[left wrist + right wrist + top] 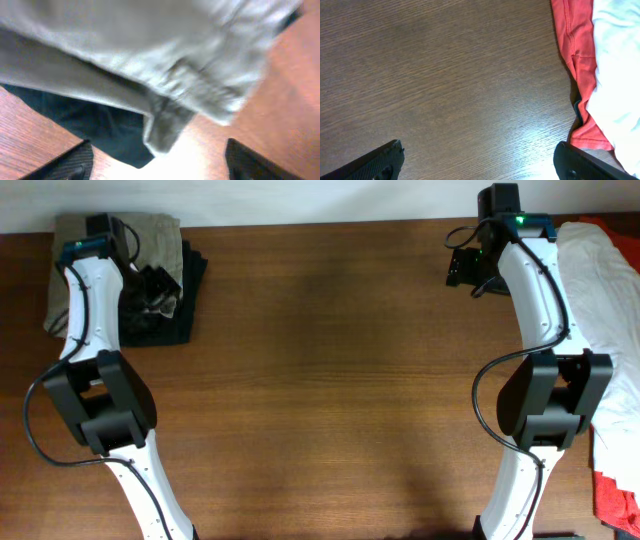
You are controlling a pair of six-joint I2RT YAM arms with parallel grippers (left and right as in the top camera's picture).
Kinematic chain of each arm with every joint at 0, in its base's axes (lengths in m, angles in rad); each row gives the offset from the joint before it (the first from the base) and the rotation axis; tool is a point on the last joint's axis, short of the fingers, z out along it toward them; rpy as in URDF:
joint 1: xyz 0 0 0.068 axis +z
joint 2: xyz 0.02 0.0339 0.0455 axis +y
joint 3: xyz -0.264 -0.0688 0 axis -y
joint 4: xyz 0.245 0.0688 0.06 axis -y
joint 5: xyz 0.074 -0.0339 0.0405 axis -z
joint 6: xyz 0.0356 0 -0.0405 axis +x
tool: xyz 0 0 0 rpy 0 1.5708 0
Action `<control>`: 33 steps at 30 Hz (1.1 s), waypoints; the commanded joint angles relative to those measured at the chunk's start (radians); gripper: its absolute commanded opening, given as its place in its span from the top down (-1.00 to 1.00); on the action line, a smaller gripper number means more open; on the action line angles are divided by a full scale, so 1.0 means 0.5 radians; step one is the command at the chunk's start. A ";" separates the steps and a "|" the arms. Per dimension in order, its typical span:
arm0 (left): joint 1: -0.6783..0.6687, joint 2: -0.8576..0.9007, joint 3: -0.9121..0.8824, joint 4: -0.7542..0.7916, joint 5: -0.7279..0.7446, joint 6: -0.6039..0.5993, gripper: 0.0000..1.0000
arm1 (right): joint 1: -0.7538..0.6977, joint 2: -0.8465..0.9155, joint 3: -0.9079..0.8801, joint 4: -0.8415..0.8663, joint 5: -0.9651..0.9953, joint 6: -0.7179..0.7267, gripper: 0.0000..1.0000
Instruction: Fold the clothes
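The pale khaki trousers [152,235] lie bunched at the far left corner of the table, on top of a black garment [172,322]. In the left wrist view the trousers [150,45] fill the top, blurred, with a seam edge hanging down over the black garment [100,125]. My left gripper [152,288] hovers over this pile; its fingers [157,167] are wide apart and hold nothing. My right gripper [468,268] is at the far right, open [480,165] over bare wood, away from the trousers.
A white garment [600,275] lies over a red one [612,492] along the table's right edge; both show in the right wrist view, red [576,60] and white [620,65]. The wooden table [330,380] spans the middle.
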 commanded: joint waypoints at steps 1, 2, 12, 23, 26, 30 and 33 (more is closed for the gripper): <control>-0.004 -0.183 0.228 0.131 0.007 0.140 -0.03 | 0.008 -0.073 0.031 -0.001 0.034 0.005 -0.97; -0.001 -0.192 0.257 0.204 -0.026 0.148 0.16 | 0.008 -0.073 0.031 -0.001 0.034 0.005 -0.97; -0.001 0.130 0.265 0.658 -0.455 0.303 0.42 | 0.008 -0.073 0.031 0.000 0.034 0.005 -0.97; -0.005 0.410 0.265 0.435 -0.332 0.303 0.39 | 0.008 -0.072 0.031 -0.001 0.034 0.005 -0.97; -0.005 0.356 0.288 0.338 -0.282 0.303 0.39 | 0.008 -0.073 0.031 -0.001 0.034 0.005 -0.97; -0.005 0.143 0.306 0.323 -0.172 0.303 0.40 | 0.008 -0.073 0.031 -0.001 0.034 0.005 -0.97; -0.010 -0.092 0.308 0.327 -0.159 0.302 0.31 | 0.008 -0.073 0.031 -0.001 0.034 0.005 -0.97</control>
